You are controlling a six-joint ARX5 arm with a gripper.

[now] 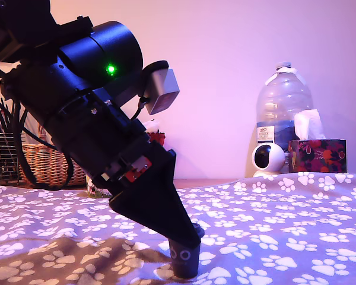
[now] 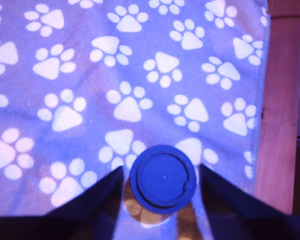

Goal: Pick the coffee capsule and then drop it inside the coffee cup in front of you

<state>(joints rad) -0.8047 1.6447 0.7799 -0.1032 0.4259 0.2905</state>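
So in the exterior view my tool (image 1: 187, 240) is angled down right onto the coffee capsule (image 1: 184, 260), which stands upright on the paw-print cloth (image 1: 296, 225). The wrist view shows the capsule (image 2: 162, 178) sitting squarely between my spread fingers (image 2: 102, 197), gaps either side, so nothing's gripped yet; closing straight in should catch it.
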